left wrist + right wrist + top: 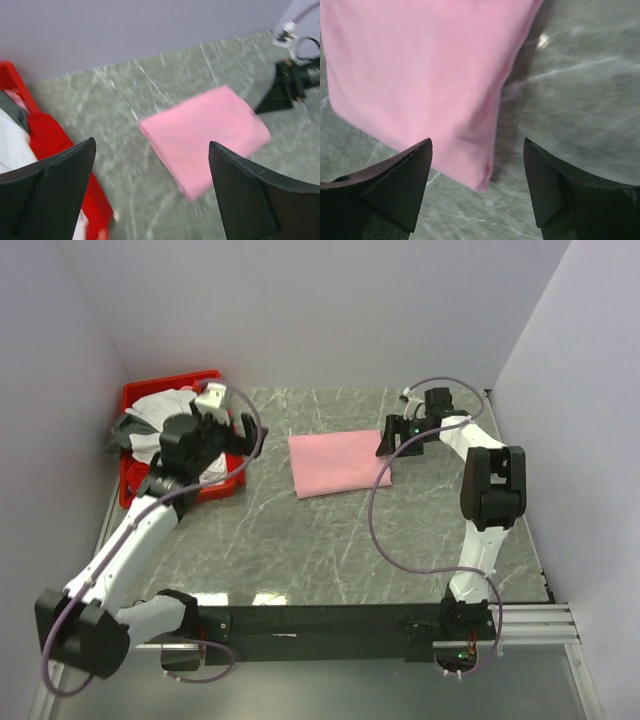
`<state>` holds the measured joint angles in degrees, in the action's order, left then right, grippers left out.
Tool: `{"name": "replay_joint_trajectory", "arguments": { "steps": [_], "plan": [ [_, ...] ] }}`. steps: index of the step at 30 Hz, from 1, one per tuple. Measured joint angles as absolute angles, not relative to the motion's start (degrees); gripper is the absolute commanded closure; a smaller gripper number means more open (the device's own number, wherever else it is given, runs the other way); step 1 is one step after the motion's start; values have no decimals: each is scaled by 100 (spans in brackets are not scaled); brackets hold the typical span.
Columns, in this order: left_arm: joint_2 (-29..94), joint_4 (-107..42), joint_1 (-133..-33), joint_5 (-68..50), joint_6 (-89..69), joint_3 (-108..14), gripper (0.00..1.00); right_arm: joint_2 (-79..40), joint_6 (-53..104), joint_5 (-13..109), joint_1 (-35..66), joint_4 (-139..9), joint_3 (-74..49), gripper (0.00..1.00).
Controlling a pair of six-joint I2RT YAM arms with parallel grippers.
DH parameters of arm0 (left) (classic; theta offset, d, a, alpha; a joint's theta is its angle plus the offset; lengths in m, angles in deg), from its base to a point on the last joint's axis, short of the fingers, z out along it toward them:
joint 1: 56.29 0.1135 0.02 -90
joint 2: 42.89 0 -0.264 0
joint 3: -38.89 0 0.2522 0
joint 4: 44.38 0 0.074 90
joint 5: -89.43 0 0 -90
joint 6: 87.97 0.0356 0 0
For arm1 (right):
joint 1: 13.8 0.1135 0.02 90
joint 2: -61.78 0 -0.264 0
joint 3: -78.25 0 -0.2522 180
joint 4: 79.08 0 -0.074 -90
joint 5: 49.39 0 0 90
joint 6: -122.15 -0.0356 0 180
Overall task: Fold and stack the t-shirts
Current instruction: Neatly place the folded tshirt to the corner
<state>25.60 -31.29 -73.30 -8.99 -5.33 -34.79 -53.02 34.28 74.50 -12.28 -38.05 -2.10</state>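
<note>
Left gripper [151, 150] spread, empty, raised by red plastic bin [180, 378] of white and grey t-shirts [160, 410]; right gripper [476, 145] parted, empty, over edge of folded light pink t-shirt [338, 463] on grey marbled tabletop [300, 540].

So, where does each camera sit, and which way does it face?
Top external: above and behind the arms, facing down on the table; the left arm and right arm show.
Left wrist: by the red bin, facing across the table to the folded pink t-shirt; its two open fingers show.
Right wrist: low over the shirt's edge, facing down; its open fingers show.
All three share the pink t-shirt.
</note>
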Motion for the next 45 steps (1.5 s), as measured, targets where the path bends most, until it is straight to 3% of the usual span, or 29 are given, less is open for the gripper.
{"name": "replay_joint_trajectory", "arguments": {
  "steps": [10,12,15,16,17,26,36,45],
  "plan": [
    [632,-2211,-7363,-1092,-793,-1753,1,-6170,3170,8147,-1081,-3184,113,33],
    [311,-2165,-7363,-1090,-797,-1621,1,-6238,3164,8204,-1075,-3060,188,44],
    [-28,-2169,-7363,-1090,-821,-1436,0,-6377,3155,8331,-1038,-2889,249,69],
    [-96,-2167,-7363,-1087,-824,-1379,1,-6430,3173,8366,-1027,-2800,275,97],
    [-135,-2149,-7363,-1085,-821,-1344,1,-6493,3223,8383,-1020,-2714,299,100],
    [-266,-1988,-7363,-1087,-817,-1309,1,-6555,3645,7977,-1525,-1954,651,100],
    [-375,-1983,-7363,-1232,-815,-1302,1,-6653,4748,6106,-3232,-1084,1930,100],
    [-362,-1983,-7363,-1341,-815,-1256,1,-6952,5625,4294,-3685,-1204,2550,100]
  ]
}}
